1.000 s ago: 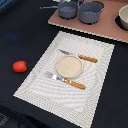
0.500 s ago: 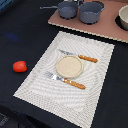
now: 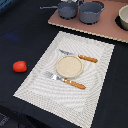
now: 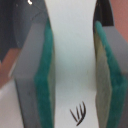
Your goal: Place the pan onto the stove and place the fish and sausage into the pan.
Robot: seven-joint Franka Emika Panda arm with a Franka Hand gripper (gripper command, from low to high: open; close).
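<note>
The small blue-grey pan (image 3: 66,9) sits on the pinkish-brown stove (image 3: 100,29) at the back, its thin handle pointing to the exterior view's left. The red sausage (image 3: 19,66) lies on the dark table, left of the placemat. In the wrist view my gripper (image 4: 74,80) has its green pads (image 4: 47,75) pressed on both sides of a flat white piece with thin black lines, the fish (image 4: 72,45). Neither the arm nor the fish shows in the exterior view.
A deeper grey pot (image 3: 91,12) stands on the stove right beside the pan. Another pot (image 3: 123,17) is at the right edge. A striped placemat (image 3: 35,82) holds a round plate (image 3: 69,66), a fork (image 3: 65,80) and a knife (image 3: 80,56).
</note>
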